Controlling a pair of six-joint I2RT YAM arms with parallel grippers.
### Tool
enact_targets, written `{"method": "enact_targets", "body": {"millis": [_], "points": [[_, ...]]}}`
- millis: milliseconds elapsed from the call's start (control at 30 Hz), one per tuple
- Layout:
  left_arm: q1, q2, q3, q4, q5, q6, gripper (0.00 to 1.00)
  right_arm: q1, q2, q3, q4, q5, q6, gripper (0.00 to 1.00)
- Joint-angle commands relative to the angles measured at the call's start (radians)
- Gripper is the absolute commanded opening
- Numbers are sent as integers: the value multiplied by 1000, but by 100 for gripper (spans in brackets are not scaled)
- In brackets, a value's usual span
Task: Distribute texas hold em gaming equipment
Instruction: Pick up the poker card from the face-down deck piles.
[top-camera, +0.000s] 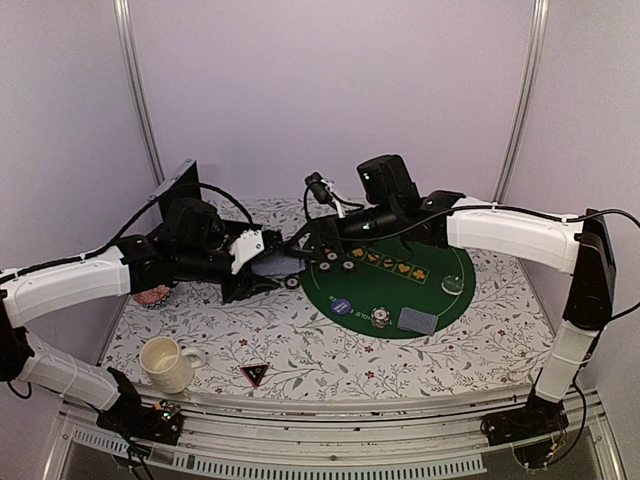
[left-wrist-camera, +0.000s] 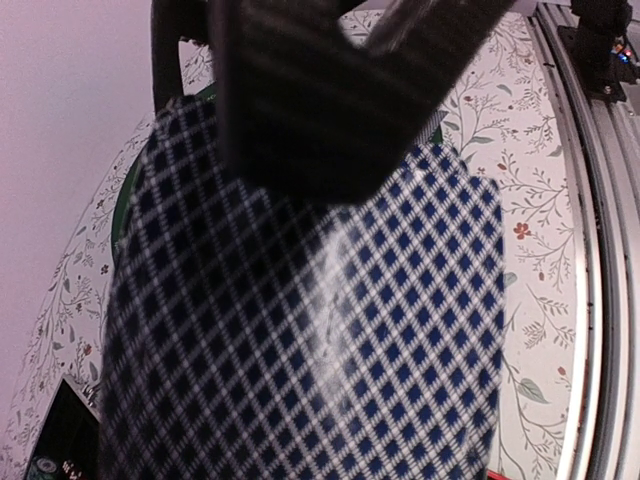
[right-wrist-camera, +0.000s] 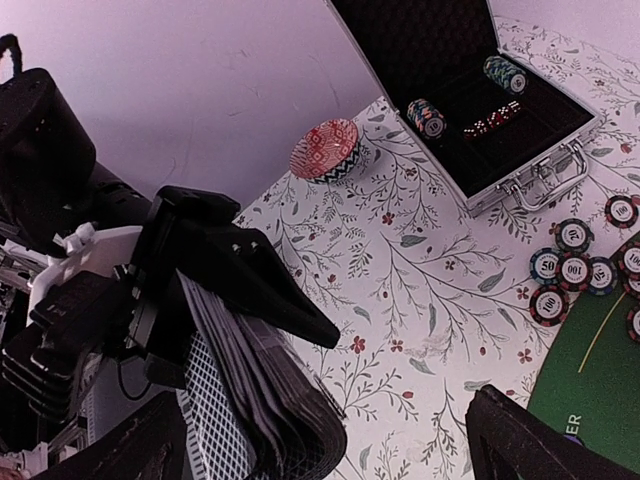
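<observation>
My left gripper (top-camera: 262, 266) is shut on a deck of grey-blue-backed cards (top-camera: 278, 262), held above the tablecloth left of the green felt mat (top-camera: 440, 262). In the left wrist view a card back (left-wrist-camera: 300, 330) fills the middle of the frame and hides my fingers. My right gripper (top-camera: 303, 248) is open, its fingers (right-wrist-camera: 540, 440) spread on either side of the deck (right-wrist-camera: 250, 400). Poker chips (top-camera: 340, 262) line the mat's left edge and also show in the right wrist view (right-wrist-camera: 570, 265). A blue button (top-camera: 342, 307), one chip (top-camera: 380, 318) and a few cards (top-camera: 418, 320) lie on the mat. A black triangular marker (top-camera: 254, 374) lies at the front.
A cream mug (top-camera: 165, 362) stands front left. A pink patterned dish (right-wrist-camera: 325, 150) sits at the left beside an open silver case (right-wrist-camera: 520, 150) holding chip stacks and red dice. A pale round disc (top-camera: 455, 284) lies on the mat's right side.
</observation>
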Motion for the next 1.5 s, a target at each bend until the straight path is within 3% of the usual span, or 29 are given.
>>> {"method": "enact_targets", "body": {"millis": [0,200,567,700,1100,1300,1467], "points": [[5,10,1,14,28,-11,40,6,47,45,-17,21,-3,100],[5,5,-1,18,35,-14,39,3,33,49,-75,43,-31,92],[5,6,2,21,35,-18,39,-4,21,108,-195,64,-80,65],[5,6,2,23,35,-21,39,-2,21,127,-199,45,-75,48],[16,22,20,35,59,-77,39,-3,34,181,-250,-17,-51,10],[27,16,18,54,90,-104,38,-2,36,214,-296,6,-56,14],[45,7,18,80,161,-138,38,-5,38,230,-319,20,-56,11]]}}
